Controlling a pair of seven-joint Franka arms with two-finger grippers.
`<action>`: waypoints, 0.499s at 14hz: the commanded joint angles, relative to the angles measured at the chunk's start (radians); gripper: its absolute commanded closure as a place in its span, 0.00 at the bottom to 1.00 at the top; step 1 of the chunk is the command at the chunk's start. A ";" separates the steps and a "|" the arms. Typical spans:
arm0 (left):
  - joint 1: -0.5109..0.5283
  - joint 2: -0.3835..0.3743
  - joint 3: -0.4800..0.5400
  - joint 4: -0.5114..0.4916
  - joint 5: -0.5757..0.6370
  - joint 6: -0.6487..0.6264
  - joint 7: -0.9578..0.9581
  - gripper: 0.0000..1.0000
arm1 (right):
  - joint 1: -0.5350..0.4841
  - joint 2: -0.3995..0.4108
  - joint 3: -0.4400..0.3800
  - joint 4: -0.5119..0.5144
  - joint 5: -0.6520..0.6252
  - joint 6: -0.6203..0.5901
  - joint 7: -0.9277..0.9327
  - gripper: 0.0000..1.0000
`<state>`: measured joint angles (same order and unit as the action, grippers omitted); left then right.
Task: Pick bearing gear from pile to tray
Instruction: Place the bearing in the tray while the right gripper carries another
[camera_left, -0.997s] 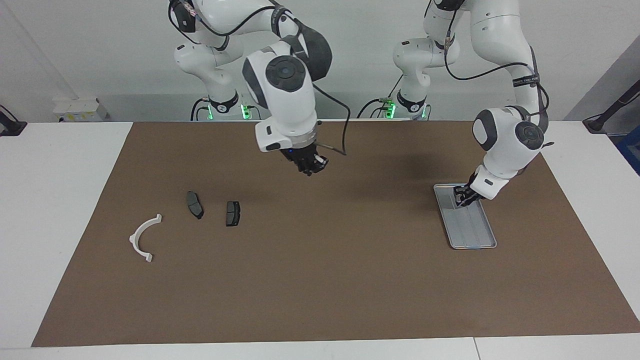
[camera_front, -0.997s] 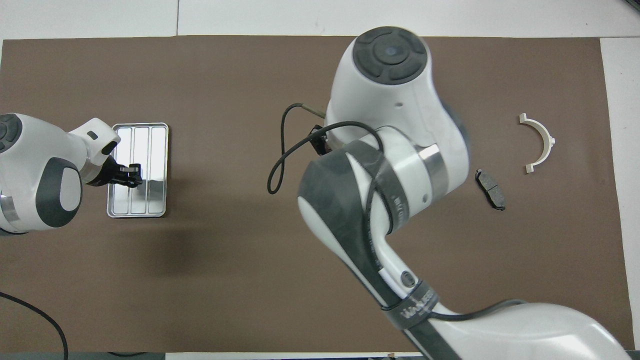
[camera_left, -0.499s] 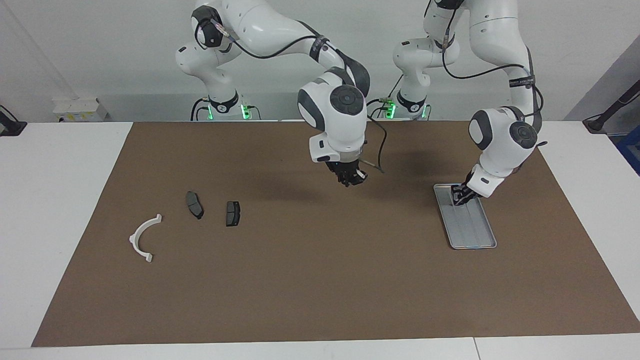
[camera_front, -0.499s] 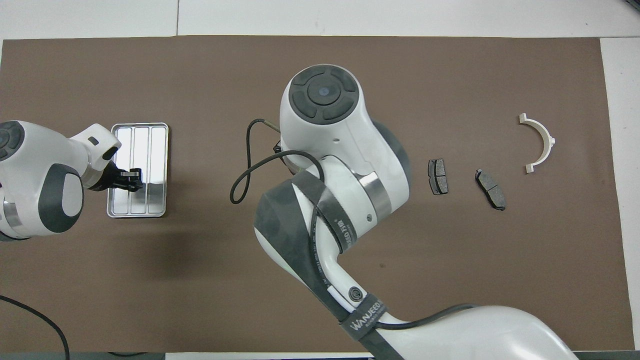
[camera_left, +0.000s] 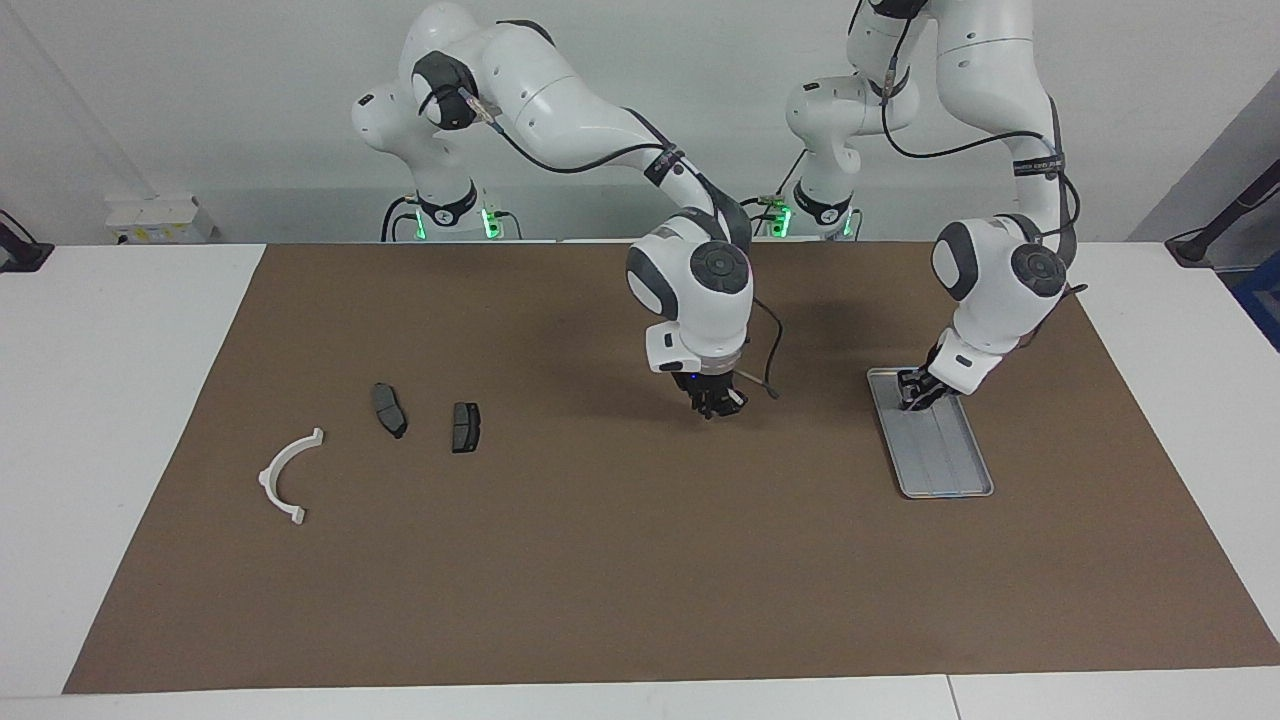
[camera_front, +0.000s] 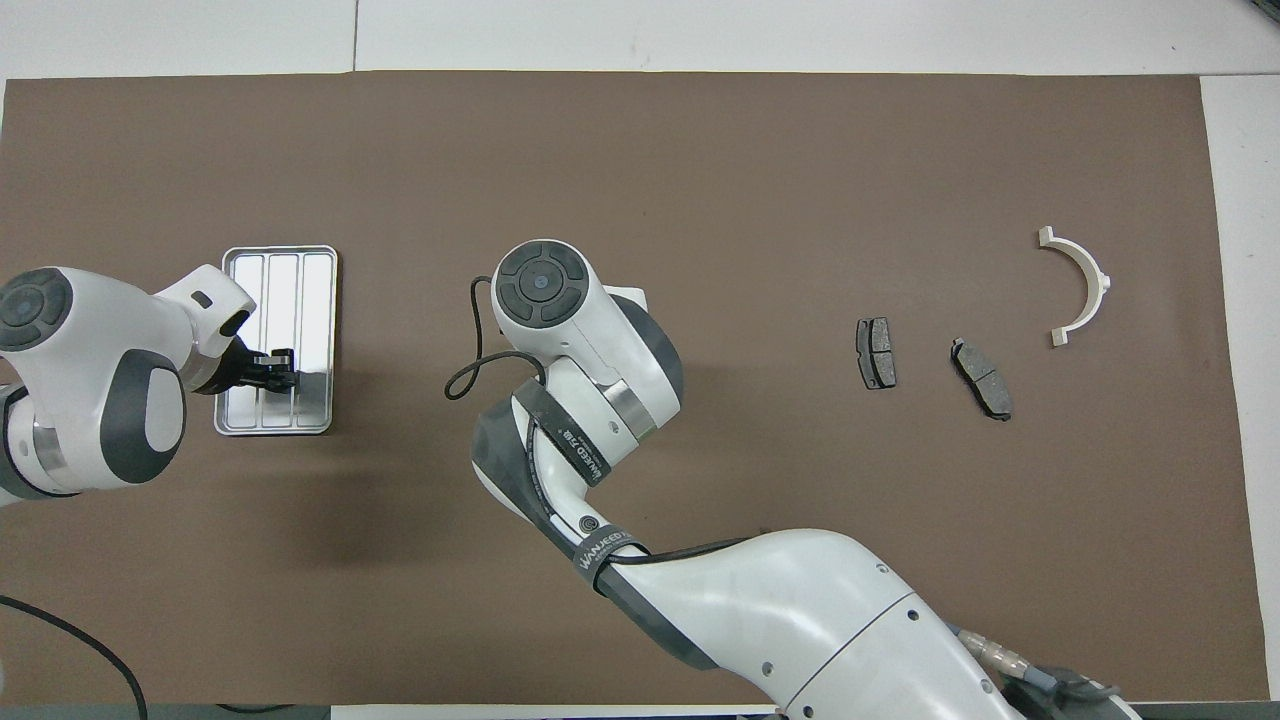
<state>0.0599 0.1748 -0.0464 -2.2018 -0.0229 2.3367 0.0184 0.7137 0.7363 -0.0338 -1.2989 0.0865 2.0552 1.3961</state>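
The silver-grey tray (camera_left: 945, 462) lies on the brown mat toward the left arm's end; it also shows in the overhead view (camera_front: 300, 285). My left gripper (camera_left: 915, 392) is low over the tray's end nearer the robots, seen from above too (camera_front: 272, 366). My right gripper (camera_left: 716, 404) hangs low over the middle of the mat, between pile and tray; in the overhead view its own wrist hides it. The pile shows a white half-ring bracket (camera_left: 285, 476) (camera_front: 1082, 285) and two dark brake pads (camera_left: 389, 409) (camera_left: 465, 427). No black ring is visible.
The brown mat (camera_left: 640, 580) covers most of the white table. A cable (camera_front: 470, 370) loops beside the right wrist. The right arm stretches across the mat's middle.
My right gripper has travelled from near the pile toward the tray and come down lower over the mat. My left gripper has shifted slightly over the tray's near end.
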 joint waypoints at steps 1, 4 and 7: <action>0.003 -0.035 -0.004 -0.047 -0.009 0.030 -0.003 0.19 | -0.002 0.003 0.005 -0.020 -0.016 0.042 0.020 1.00; 0.003 -0.034 -0.004 -0.004 -0.011 -0.006 -0.008 0.00 | -0.002 0.003 0.005 -0.033 -0.014 0.065 0.020 1.00; -0.002 -0.026 -0.006 0.091 -0.011 -0.092 -0.014 0.00 | -0.003 0.003 0.003 -0.022 -0.017 0.033 0.020 0.01</action>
<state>0.0597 0.1634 -0.0485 -2.1670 -0.0231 2.3150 0.0161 0.7139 0.7439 -0.0343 -1.3171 0.0865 2.0956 1.3961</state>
